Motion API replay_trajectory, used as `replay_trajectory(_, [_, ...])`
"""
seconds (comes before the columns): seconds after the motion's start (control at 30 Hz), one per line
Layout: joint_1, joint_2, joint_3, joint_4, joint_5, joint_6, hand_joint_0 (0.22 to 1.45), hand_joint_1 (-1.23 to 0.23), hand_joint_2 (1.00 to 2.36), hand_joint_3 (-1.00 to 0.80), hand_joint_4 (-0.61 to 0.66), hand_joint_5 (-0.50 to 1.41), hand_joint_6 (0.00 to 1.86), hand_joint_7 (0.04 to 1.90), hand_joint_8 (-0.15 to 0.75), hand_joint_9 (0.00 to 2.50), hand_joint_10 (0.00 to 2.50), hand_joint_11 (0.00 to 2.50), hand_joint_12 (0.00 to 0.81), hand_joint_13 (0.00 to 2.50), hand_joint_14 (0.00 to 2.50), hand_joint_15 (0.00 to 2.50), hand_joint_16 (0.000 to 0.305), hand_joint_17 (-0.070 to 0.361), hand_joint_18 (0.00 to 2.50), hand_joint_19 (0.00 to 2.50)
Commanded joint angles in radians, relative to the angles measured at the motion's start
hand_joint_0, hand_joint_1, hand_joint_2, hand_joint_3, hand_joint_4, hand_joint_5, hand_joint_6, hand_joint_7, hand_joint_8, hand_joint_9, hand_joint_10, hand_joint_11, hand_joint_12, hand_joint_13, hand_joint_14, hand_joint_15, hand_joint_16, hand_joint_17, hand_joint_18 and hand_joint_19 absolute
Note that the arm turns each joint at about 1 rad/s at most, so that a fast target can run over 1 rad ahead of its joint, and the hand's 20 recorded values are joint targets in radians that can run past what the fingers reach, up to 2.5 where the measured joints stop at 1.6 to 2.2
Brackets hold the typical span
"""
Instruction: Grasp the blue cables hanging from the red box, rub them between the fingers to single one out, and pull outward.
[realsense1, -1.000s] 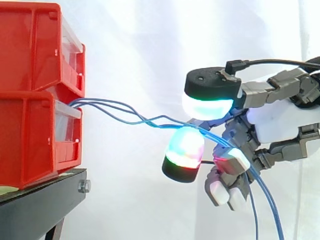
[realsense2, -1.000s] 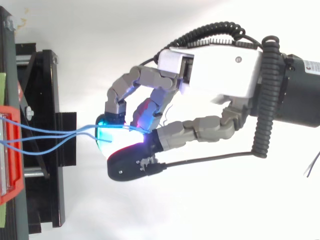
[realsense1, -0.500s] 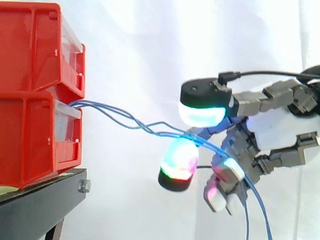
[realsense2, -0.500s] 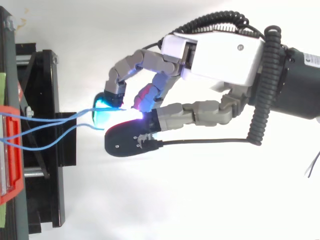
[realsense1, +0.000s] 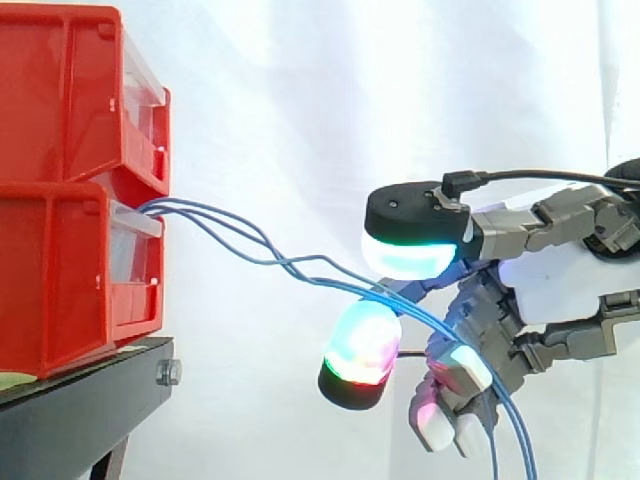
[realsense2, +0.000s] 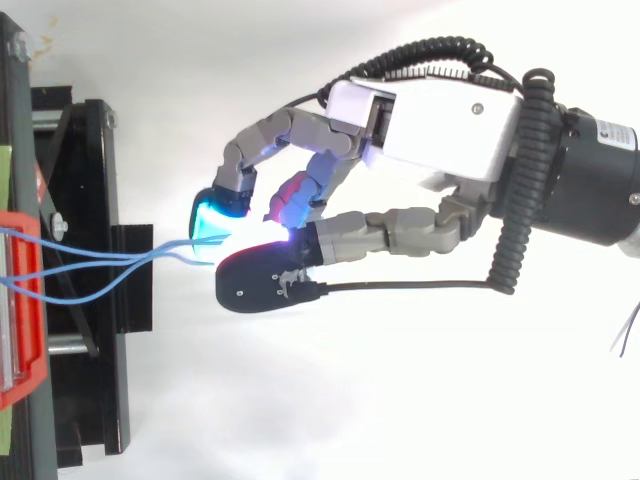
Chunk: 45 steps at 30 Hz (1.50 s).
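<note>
Rubbing step. The hand (realsense1: 560, 275) is curled, its glowing pads closed loosely on the thin blue cables (realsense1: 300, 266), which run bundled from the lower red plastic box (realsense1: 60, 270) at the edge of the black stand (realsense1: 90, 385). Next, likely: roll the pads to isolate one strand, then pull away from the box.

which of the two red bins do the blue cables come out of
The lower red bin: the blue cables leave from the top of its front, just beneath the upper red bin, which has none, and run to the hand.
</note>
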Motion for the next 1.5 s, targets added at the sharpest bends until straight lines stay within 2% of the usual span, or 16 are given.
replay_trajectory(0.0, [0.000, 0.000, -0.001, -0.008, 0.001, 0.003, 0.54, -0.57, 1.01, -0.37, 0.16, -0.17, 0.81, 0.81, 0.364, 1.10, 0.02, 0.85, 0.385, 1.01, 0.02, 0.65, 0.048, 0.109, 0.90, 0.56])
replay_trajectory(0.13, [0.000, 0.000, 0.013, -0.017, -0.003, 0.012, 0.57, -0.59, 1.01, -0.31, 0.15, -0.17, 0.85, 0.82, 0.364, 1.10, 0.02, 0.85, 0.379, 1.02, 0.02, 0.65, 0.048, 0.107, 0.90, 0.56])
replay_trajectory(0.17, [0.000, 0.002, 0.028, -0.027, -0.004, 0.017, 0.57, -0.59, 1.01, -0.29, 0.15, -0.17, 0.86, 0.82, 0.361, 1.10, 0.02, 0.85, 0.379, 1.02, 0.02, 0.65, 0.048, 0.108, 0.90, 0.55])
replay_trajectory(0.23, [-0.002, 0.000, 0.058, -0.070, -0.015, 0.020, 0.58, -0.62, 1.01, -0.24, 0.15, -0.18, 0.88, 0.82, 0.375, 1.10, 0.02, 0.85, 0.392, 1.03, 0.02, 0.64, 0.051, 0.114, 0.93, 0.54])
replay_trajectory(0.27, [-0.003, 0.000, 0.088, -0.124, -0.022, 0.020, 0.58, -0.64, 1.01, -0.21, 0.15, -0.18, 0.90, 0.80, 0.379, 1.11, 0.02, 0.86, 0.401, 1.04, 0.02, 0.64, 0.052, 0.118, 0.94, 0.52])
replay_trajectory(0.4, [0.000, 0.000, 0.154, -0.233, -0.022, 0.017, 0.58, -0.68, 1.02, -0.11, 0.15, -0.18, 0.92, 0.78, 0.397, 1.11, 0.02, 0.85, 0.412, 1.05, 0.02, 0.63, 0.056, 0.125, 0.96, 0.49])
replay_trajectory(0.43, [0.001, 0.000, 0.173, -0.279, -0.022, 0.019, 0.59, -0.70, 1.01, -0.09, 0.13, -0.18, 0.93, 0.79, 0.399, 1.11, 0.02, 0.85, 0.412, 1.05, 0.02, 0.63, 0.056, 0.125, 0.96, 0.49])
replay_trajectory(0.53, [0.003, 0.002, 0.177, -0.316, -0.022, 0.019, 0.61, -0.75, 1.02, -0.07, 0.07, -0.18, 0.93, 0.84, 0.382, 1.09, 0.02, 0.87, 0.398, 1.03, 0.02, 0.64, 0.053, 0.120, 0.94, 0.49])
replay_trajectory(0.6, [0.004, 0.002, 0.177, -0.324, -0.024, 0.023, 0.64, -0.82, 1.02, -0.07, 0.01, -0.19, 0.93, 0.94, 0.357, 1.05, 0.02, 0.88, 0.373, 1.00, 0.02, 0.64, 0.049, 0.109, 0.89, 0.50])
replay_trajectory(0.67, [0.004, 0.002, 0.177, -0.322, -0.024, 0.023, 0.66, -0.85, 1.02, -0.11, 0.00, -0.19, 0.95, 0.92, 0.347, 1.04, 0.02, 0.89, 0.363, 1.00, 0.02, 0.64, 0.046, 0.104, 0.88, 0.49])
replay_trajectory(0.8, [0.006, 0.002, 0.180, -0.320, -0.027, 0.026, 0.70, -0.89, 1.02, -0.22, 0.01, -0.19, 0.95, 0.85, 0.340, 1.03, 0.02, 0.88, 0.362, 0.99, 0.02, 0.63, 0.046, 0.103, 0.88, 0.48])
replay_trajectory(0.93, [0.009, 0.002, 0.203, -0.324, -0.026, 0.026, 0.70, -0.90, 1.01, -0.39, 0.06, -0.19, 0.95, 0.86, 0.340, 1.04, 0.02, 0.88, 0.358, 0.99, 0.02, 0.64, 0.045, 0.102, 0.88, 0.48])
replay_trajectory(1.1, [0.009, 0.002, 0.223, -0.324, -0.026, 0.022, 0.59, -0.80, 1.00, -0.48, 0.11, -0.18, 0.93, 0.83, 0.343, 1.07, 0.02, 0.88, 0.364, 1.01, 0.02, 0.65, 0.046, 0.104, 0.88, 0.52])
replay_trajectory(1.17, [0.009, 0.000, 0.226, -0.324, -0.027, 0.022, 0.55, -0.70, 1.00, -0.47, 0.12, -0.18, 0.92, 0.84, 0.356, 1.10, 0.02, 0.87, 0.371, 1.02, 0.03, 0.65, 0.048, 0.109, 0.89, 0.53])
replay_trajectory(1.37, [0.009, 0.002, 0.226, -0.325, -0.029, 0.023, 0.53, -0.51, 1.00, -0.45, 0.13, -0.17, 0.91, 0.84, 0.370, 1.13, 0.02, 0.86, 0.384, 1.04, 0.02, 0.66, 0.052, 0.116, 0.91, 0.55])
replay_trajectory(1.47, [0.009, 0.000, 0.231, -0.325, -0.029, 0.025, 0.55, -0.47, 1.01, -0.42, 0.12, -0.17, 0.90, 0.88, 0.364, 1.13, 0.02, 0.85, 0.384, 1.04, 0.02, 0.66, 0.051, 0.115, 0.90, 0.56])
